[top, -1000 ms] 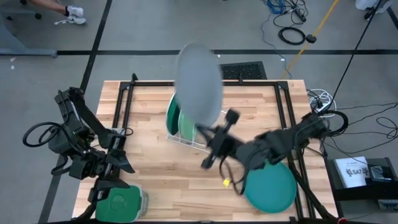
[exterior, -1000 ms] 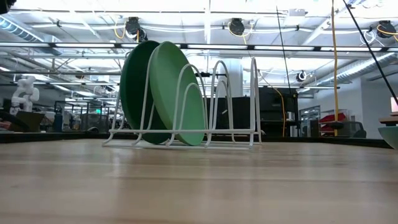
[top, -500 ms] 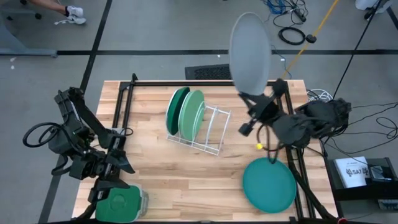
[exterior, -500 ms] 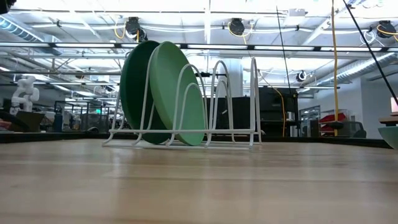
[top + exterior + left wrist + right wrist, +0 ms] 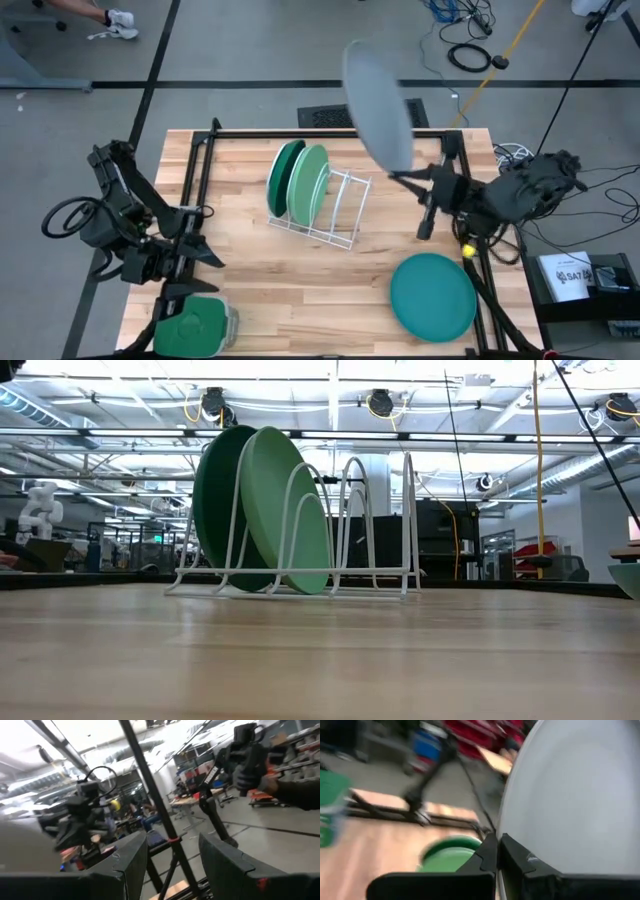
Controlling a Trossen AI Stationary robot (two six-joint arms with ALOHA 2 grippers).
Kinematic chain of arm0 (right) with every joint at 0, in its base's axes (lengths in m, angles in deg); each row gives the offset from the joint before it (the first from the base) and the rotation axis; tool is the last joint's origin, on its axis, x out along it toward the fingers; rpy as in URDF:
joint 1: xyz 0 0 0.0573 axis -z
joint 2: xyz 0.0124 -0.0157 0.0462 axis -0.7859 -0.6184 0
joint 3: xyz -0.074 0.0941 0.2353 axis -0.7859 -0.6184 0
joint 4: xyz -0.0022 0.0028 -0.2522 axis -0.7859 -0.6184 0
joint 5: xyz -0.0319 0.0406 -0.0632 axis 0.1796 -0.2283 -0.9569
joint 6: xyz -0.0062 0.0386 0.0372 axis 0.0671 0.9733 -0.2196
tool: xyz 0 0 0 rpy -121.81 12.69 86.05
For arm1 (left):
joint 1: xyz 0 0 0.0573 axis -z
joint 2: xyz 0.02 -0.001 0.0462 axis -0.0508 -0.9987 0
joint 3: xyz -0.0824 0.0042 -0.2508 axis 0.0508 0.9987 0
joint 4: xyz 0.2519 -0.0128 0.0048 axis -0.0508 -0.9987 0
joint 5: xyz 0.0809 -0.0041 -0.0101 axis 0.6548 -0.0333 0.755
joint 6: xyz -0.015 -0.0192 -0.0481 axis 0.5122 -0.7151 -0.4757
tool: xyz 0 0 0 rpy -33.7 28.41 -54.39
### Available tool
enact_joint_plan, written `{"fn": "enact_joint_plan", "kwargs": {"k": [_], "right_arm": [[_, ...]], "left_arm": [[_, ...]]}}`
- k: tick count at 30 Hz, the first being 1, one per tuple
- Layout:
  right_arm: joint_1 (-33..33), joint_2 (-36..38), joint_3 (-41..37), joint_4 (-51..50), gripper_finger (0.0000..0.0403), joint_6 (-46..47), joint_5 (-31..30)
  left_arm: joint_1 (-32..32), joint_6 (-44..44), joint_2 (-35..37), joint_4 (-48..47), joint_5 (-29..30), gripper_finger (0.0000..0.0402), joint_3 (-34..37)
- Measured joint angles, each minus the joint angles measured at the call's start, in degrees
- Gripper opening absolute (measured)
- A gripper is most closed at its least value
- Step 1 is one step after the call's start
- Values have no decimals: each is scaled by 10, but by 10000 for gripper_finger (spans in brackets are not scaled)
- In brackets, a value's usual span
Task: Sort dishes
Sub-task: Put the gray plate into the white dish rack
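Observation:
My right gripper [image 5: 398, 177] is shut on the grey plate [image 5: 377, 104], held high over the table's far right part, to the right of the white rack [image 5: 336, 215]. The dark green plate [image 5: 283, 178] and the mint plate [image 5: 309, 184] stand on edge in the rack's left slots; they also show in the low view [image 5: 222, 500] [image 5: 290, 510]. The teal plate [image 5: 432, 297] lies flat on the table near the front right. My left gripper [image 5: 205, 252] is open and empty at the table's left front, fingers apart in its wrist view [image 5: 170, 865]. My right gripper pinches the grey plate's rim [image 5: 499, 842] between its two fingers [image 5: 516, 855], at the plate's lower edge. The fingers come roughly level from the table's right side. The plate stands on edge above the fingers, tilted, lifted clear of table and rack.
A green square container [image 5: 192, 330] sits at the table's front left corner, just in front of my left gripper. The rack's right slots [image 5: 380, 520] hold nothing. A black frame [image 5: 330, 133] runs along the table's far edge and sides.
My right gripper has carried the grey plate from above the rack toward the table's right edge, staying high. The plate has swung and turned as it went; it first leaned toward the far right, then came back a little toward the rack.

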Motion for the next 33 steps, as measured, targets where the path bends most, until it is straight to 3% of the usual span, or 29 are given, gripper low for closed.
{"fn": "enact_joint_plan", "kwargs": {"k": [5, 9, 15, 19, 22, 26, 29, 33], "right_arm": [[31, 96, -174, 258, 0, -149, 137], [63, 191, -329, 418, 0, -194, 215], [99, 342, -542, 592, 0, -187, 245], [103, 411, -680, 761, 0, -147, 245], [103, 415, -766, 848, 0, -109, 226], [103, 361, -850, 993, 0, -37, 199], [100, 299, -867, 1108, 0, -24, 192], [84, 220, -860, 1140, 0, -5, 136]], "left_arm": [[-14, 0, 0, 6, 3, 180, 0], [-22, -1, 0, 18, 4, 180, 0], [-30, -1, 0, 18, 4, 180, 0], [-33, -1, 0, 17, 7, 180, 0], [-33, 0, -2, 17, 22, 180, 0], [-45, 0, -3, 17, 33, 180, 0], [-59, -1, -6, 17, 36, 180, 0], [-83, -1, -19, 17, 36, 180, 0]]}}
